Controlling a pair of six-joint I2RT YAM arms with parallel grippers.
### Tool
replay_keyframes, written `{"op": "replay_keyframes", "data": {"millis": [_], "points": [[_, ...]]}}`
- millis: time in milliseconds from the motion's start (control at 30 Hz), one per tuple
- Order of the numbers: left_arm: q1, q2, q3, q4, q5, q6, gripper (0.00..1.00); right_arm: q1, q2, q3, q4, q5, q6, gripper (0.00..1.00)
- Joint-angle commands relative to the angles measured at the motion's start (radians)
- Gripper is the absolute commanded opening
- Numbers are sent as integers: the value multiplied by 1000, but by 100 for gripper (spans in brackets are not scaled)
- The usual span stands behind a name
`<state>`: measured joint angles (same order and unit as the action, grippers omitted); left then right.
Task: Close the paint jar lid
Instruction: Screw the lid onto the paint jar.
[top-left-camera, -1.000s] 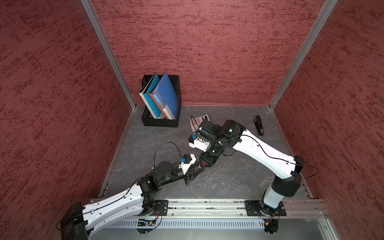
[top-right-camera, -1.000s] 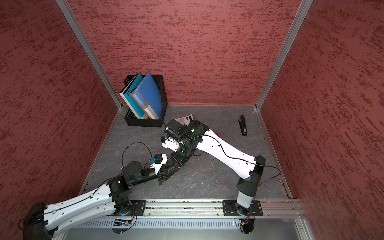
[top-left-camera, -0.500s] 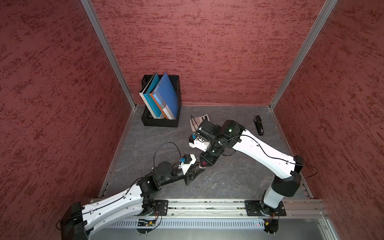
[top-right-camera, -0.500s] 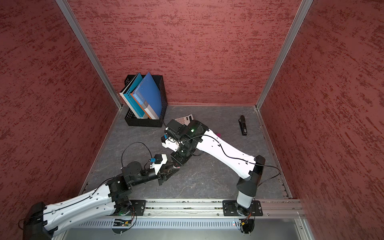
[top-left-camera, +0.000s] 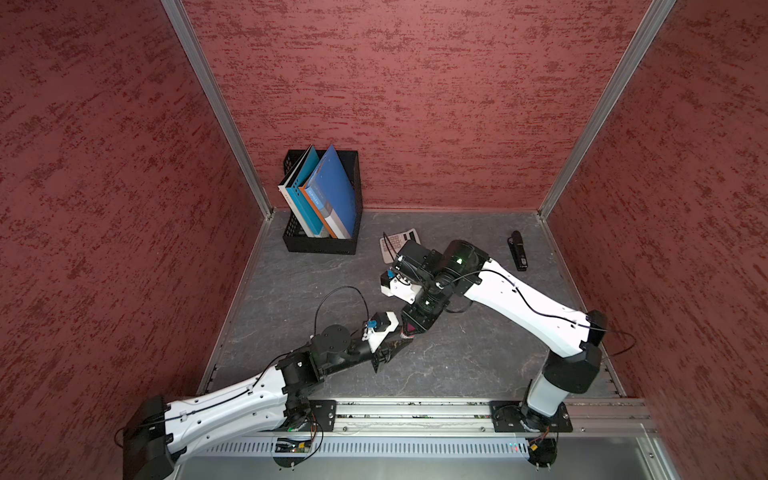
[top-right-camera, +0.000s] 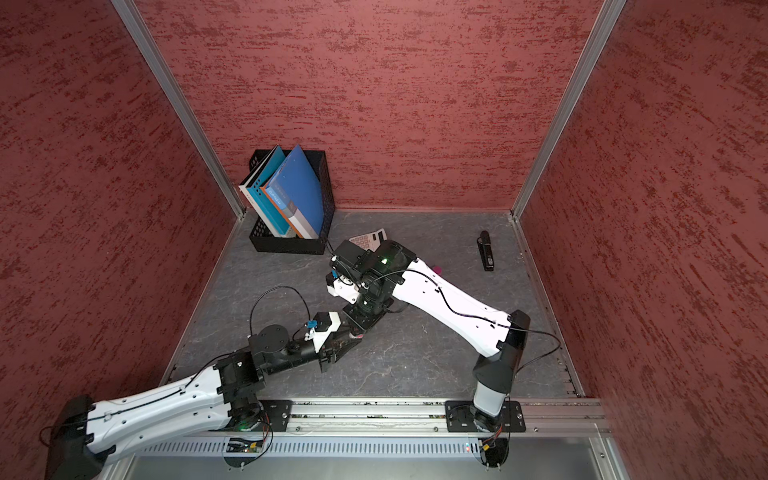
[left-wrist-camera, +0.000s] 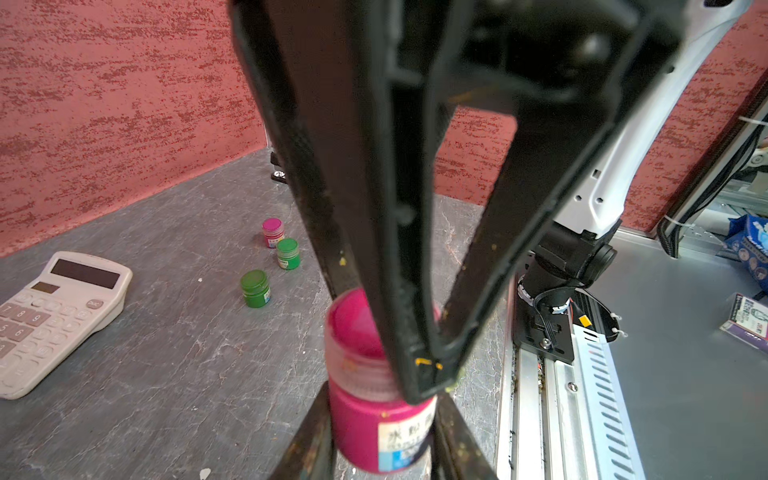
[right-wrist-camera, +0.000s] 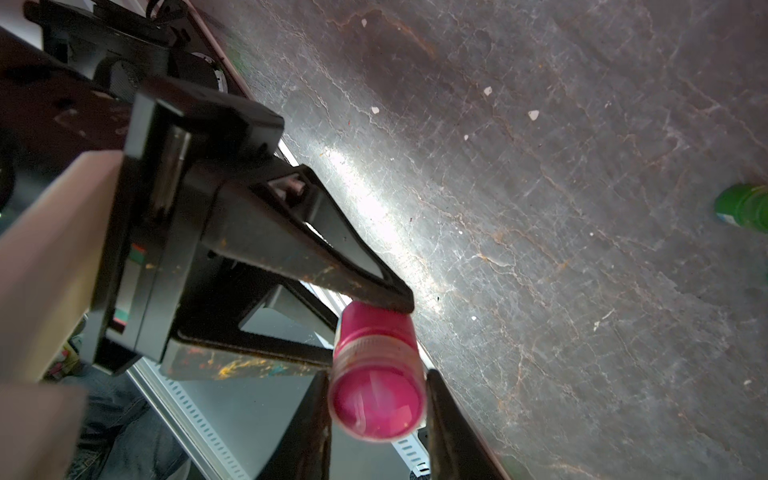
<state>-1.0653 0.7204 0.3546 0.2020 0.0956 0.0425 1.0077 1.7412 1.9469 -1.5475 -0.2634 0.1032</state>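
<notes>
The pink paint jar (left-wrist-camera: 365, 432) with a white label is held well above the grey floor. My left gripper (left-wrist-camera: 382, 395) is shut on its body, one finger on each side. The translucent lid (right-wrist-camera: 376, 403) sits on the jar's neck. My right gripper (right-wrist-camera: 376, 374) comes down from above, and its two fingers press the lid's sides. In both top views the two grippers meet at mid-floor, left gripper (top-left-camera: 397, 344) below right gripper (top-left-camera: 411, 328), with only a sliver of pink jar (top-left-camera: 409, 330) showing. The jar is hidden in a top view behind the right gripper (top-right-camera: 359, 328).
A calculator (top-left-camera: 399, 245) lies behind the right arm. Two green jars (left-wrist-camera: 254, 289) (left-wrist-camera: 287, 253) and a small pink jar (left-wrist-camera: 272, 232) stand beyond the held jar. A black file box (top-left-camera: 322, 245) with books is at the back left, a black stapler (top-left-camera: 516, 251) at the back right.
The right gripper's jaws have drawn in onto the lid. Both arms have stayed almost in place.
</notes>
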Motion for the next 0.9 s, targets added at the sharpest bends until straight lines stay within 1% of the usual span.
{"op": "replay_keyframes", "data": {"millis": [0,167,200,367,467,667,867], "points": [[-35,17,62,164,-84,58,22,11,34,-18,32,-47,61,30],[-68,59,58,266,-210,92,21,11,22,-52,56,-50,134,30],[-68,62,54,324,-228,96,21,11,16,-64,65,-50,148,30],[-68,78,54,467,-335,136,21,11,-34,-155,176,-56,251,30],[-68,95,69,534,-375,166,21,10,-59,-206,245,-56,314,30],[-67,143,113,607,-381,194,21,10,-83,-254,331,-52,401,30],[-73,192,135,702,-414,200,21,8,-83,-272,358,-51,475,31]]}}
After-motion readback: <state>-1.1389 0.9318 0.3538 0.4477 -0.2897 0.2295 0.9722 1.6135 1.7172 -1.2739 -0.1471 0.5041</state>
